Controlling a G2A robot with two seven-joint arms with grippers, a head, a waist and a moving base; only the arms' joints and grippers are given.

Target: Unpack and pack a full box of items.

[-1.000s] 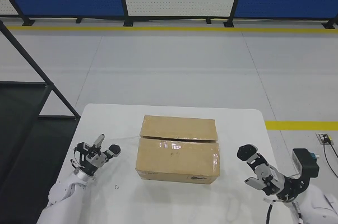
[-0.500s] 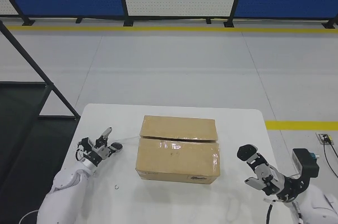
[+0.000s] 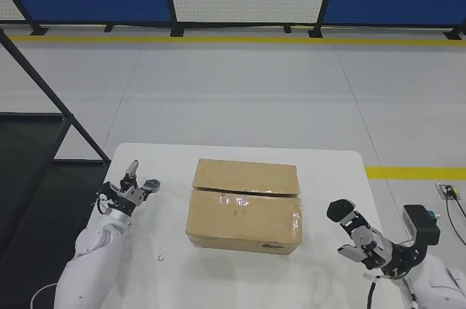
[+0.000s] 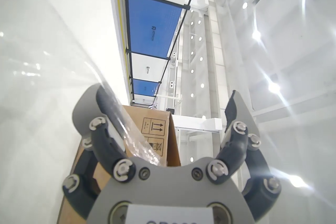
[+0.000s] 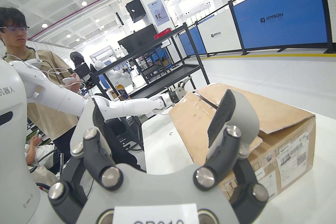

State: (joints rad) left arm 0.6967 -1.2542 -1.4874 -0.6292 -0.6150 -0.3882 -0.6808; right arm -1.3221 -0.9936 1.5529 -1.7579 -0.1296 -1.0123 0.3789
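Left gripper (image 3: 142,176) (image 4: 168,109) (image 5: 181,88): fingers spread apart with nothing clamped between them. It hangs over the left side of the table, near the box's far left corner and not touching it.
Right gripper (image 3: 347,230) (image 5: 162,114): fingers wide apart and holding nothing. It sits over the table's right near part, to the right of the box and apart from it.
Brown cardboard box (image 3: 244,208) (image 4: 157,135) (image 5: 275,114): stands in the middle of the table between the two grippers. Its top flaps are folded down. A seam runs across the top, and in the right wrist view the flap edges stand slightly raised. Printed labels are on its side walls.
Clear glossy strip of film (image 4: 131,130): lies against the inner pad of one grey finger (image 4: 84,109) of the left gripper and stretches away from it. Where its far end goes cannot be told.
White rectangular table (image 3: 325,170): carries the box.
Small dark ring (image 3: 161,258) (image 5: 170,133): lies on the tabletop near the box's near left corner, apart from it.
Black metal shelf cart (image 3: 32,154): stands on the floor just left of the table.
Yellow floor line (image 3: 217,39): runs along the far floor in front of the blue and white fence panels (image 3: 93,9).
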